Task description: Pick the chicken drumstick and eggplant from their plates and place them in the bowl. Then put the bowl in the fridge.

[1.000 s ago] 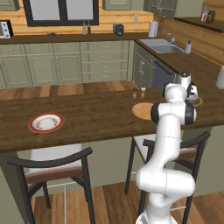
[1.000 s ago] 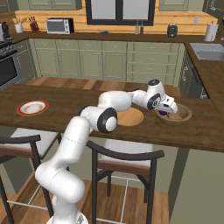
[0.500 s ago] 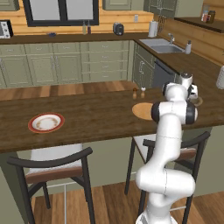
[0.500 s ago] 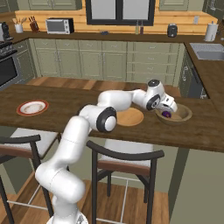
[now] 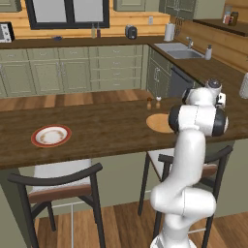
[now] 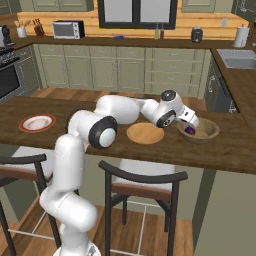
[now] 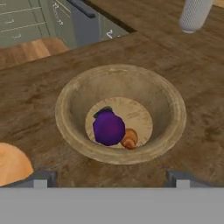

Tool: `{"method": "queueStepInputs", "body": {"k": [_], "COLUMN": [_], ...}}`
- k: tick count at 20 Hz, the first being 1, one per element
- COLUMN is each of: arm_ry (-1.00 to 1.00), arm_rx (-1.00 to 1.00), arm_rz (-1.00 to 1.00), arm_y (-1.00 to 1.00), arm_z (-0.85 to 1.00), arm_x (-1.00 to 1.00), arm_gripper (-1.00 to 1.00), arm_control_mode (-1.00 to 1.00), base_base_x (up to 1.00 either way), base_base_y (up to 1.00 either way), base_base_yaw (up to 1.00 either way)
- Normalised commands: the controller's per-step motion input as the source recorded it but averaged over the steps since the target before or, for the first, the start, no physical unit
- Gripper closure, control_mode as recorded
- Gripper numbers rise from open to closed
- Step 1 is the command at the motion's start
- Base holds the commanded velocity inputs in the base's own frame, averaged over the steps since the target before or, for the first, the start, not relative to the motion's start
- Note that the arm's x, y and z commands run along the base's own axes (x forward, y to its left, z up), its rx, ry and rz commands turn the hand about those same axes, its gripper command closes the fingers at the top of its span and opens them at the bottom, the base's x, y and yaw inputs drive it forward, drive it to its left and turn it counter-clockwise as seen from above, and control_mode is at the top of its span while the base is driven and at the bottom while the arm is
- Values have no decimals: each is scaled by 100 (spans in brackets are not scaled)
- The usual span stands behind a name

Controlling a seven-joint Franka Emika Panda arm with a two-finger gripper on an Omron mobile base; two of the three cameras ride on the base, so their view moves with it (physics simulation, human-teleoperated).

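- The gripper (image 7: 111, 179) is hovering over the bowl (image 7: 70, 131) with its fingertips (image 7: 41, 179) spread wide and pinching nothing, so I judge the filling is done and the bowl itself is next.
- To lift it well, I would have one finger going inside the thick rim and one outside, clamping the wall on the near side, then keeping it level so nothing is rolling out on the way to the fridge.
- The bowl (image 6: 212, 133) is sitting near the right end of the tabletop (image 6: 30, 140), close to its back edge.
- The eggplant (image 7: 108, 127) is lying on the bowl's floor, and the chicken drumstick (image 7: 129, 139) is touching it on one side.
- The wooden plate (image 6: 145, 133) is lying bare just beside the bowl; the red-rimmed plate (image 6: 37, 122) is sitting well apart, towards the tabletop's left end.
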Motion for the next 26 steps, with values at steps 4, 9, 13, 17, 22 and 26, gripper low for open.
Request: {"method": "queueStepInputs", "body": {"k": [4, 9, 13, 17, 22, 26], "arm_ry": [6, 33, 42, 16, 0, 0], "arm_rx": [-2, 2, 7, 14, 9, 6], "arm_rz": [4, 26, 27, 12, 23, 20], "arm_y": [47, 58, 85, 100, 93, 87], "arm_z": [80, 71, 78, 19, 18, 41], "arm_x": [-96, -94, -90, -97, -100, -100], "arm_gripper": [-100, -100, -100, -100, -100, -100], "arm_control_mode": [-100, -100, -100, -100, -100, -100], "base_base_x": [0, 0, 0, 0, 0, 0], "base_base_y": [0, 0, 0, 0, 0, 0], "base_base_yaw": [0, 0, 0, 0, 0, 0]}}
